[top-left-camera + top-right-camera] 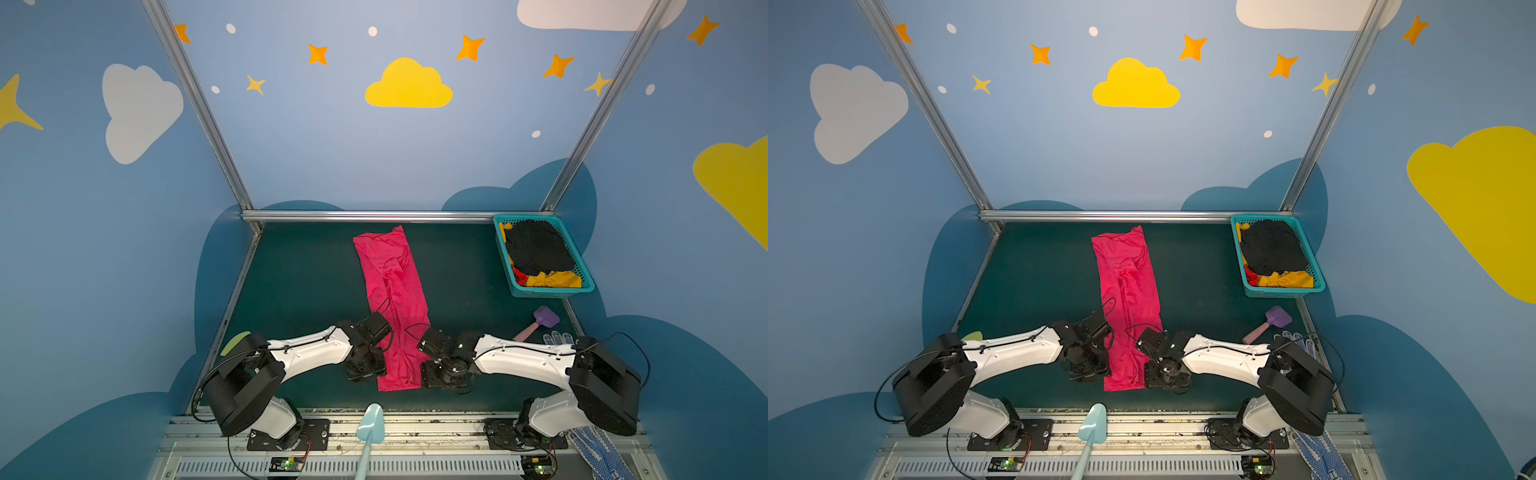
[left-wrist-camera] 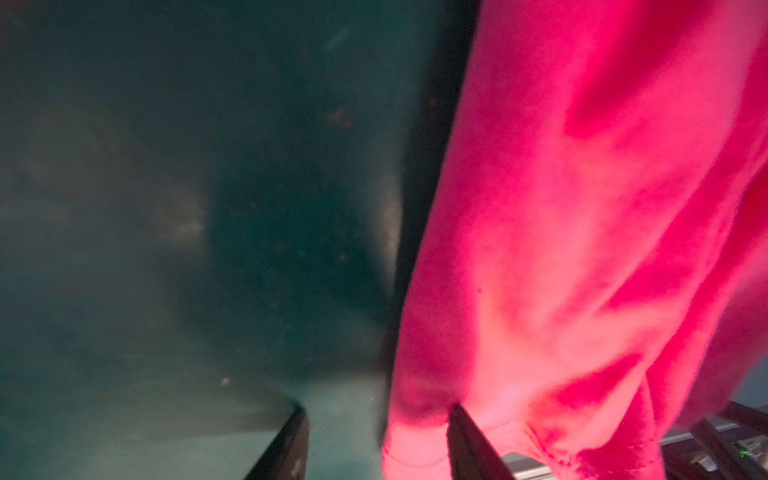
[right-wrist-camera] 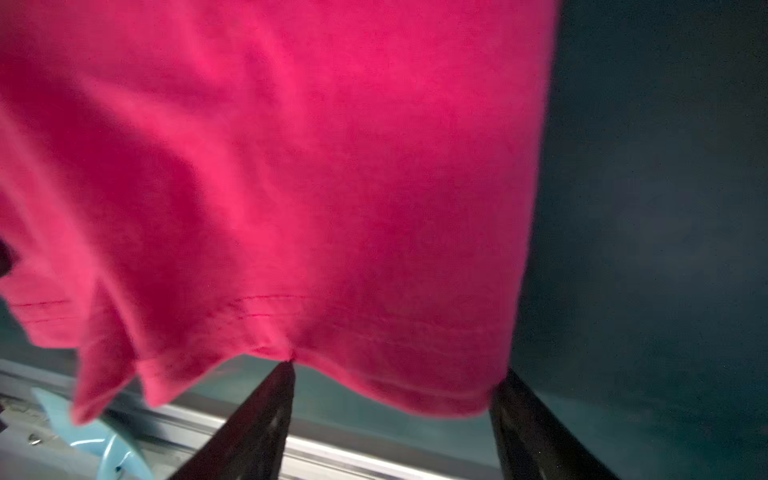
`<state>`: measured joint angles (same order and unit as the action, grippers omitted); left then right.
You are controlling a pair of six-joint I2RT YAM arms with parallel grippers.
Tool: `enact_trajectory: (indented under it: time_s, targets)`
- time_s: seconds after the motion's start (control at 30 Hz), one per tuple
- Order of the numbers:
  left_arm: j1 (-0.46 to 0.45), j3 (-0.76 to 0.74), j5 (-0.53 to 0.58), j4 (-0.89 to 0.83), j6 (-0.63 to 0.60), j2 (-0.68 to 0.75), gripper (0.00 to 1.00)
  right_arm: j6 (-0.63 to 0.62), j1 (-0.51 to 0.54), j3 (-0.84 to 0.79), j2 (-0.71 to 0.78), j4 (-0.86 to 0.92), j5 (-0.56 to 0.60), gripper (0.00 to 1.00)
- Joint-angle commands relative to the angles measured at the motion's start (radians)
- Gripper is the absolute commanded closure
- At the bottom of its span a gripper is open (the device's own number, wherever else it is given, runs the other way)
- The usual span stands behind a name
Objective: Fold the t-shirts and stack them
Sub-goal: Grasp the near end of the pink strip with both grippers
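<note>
Pink t-shirt [image 1: 395, 299]: lies on the counter [image 1: 299, 282] as a long, narrow, creased strip running from the far rail towards the near edge. Its near end sits between the two hands.
Left hand [image 2: 378, 411]: at the strip's left edge. The fingers stand apart, one over bare counter and the other at the hem corner. Blur hides whether that finger is over or under the cloth. Nothing is pinched.
Right hand [image 3: 397, 370]: at the strip's right edge, spread wide and released. The hem sags across both fingertips.
Hidden: in both top views the wrists cover the fingertips and the shirt's near side edges.
Basket [image 1: 584, 286]: far right corner. A black t-shirt [image 1: 538, 247] is heaped over most of a mustard t-shirt [image 1: 557, 279], and a red scrap beside them is too small to identify.
</note>
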<state>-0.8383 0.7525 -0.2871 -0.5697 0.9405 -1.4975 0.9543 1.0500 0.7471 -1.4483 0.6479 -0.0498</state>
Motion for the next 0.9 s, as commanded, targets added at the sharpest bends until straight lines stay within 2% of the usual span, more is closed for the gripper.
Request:
enact_trajectory:
  time_s: [0.0, 0.23, 0.5, 0.67, 0.8, 0.87]
  targets:
    - [-0.032, -0.055, -0.089, 0.076, 0.026, -0.073, 0.53, 0.02, -0.037, -0.034, 0.063, 0.093, 0.059, 0.23]
    - [-0.037, -0.082, -0.113, 0.097, 0.047, -0.084, 0.71, 0.015, -0.13, -0.117, 0.182, 0.012, 0.021, 0.23]
    - [-0.037, -0.097, -0.085, 0.073, 0.06, -0.041, 0.84, 0.011, -0.148, -0.162, 0.17, -0.126, -0.088, 0.32]
    - [-0.036, -0.108, -0.069, 0.07, 0.069, -0.018, 0.95, 0.008, -0.148, -0.164, 0.108, -0.201, -0.149, 0.48]
    - [-0.036, -0.112, -0.051, 0.055, 0.071, 0.004, 0.95, 0.019, -0.147, -0.175, 0.089, -0.225, -0.162, 0.63]
    - [-0.035, -0.111, -0.04, 0.043, 0.072, 0.019, 0.95, 0.027, -0.144, -0.184, 0.09, -0.233, -0.169, 0.75]
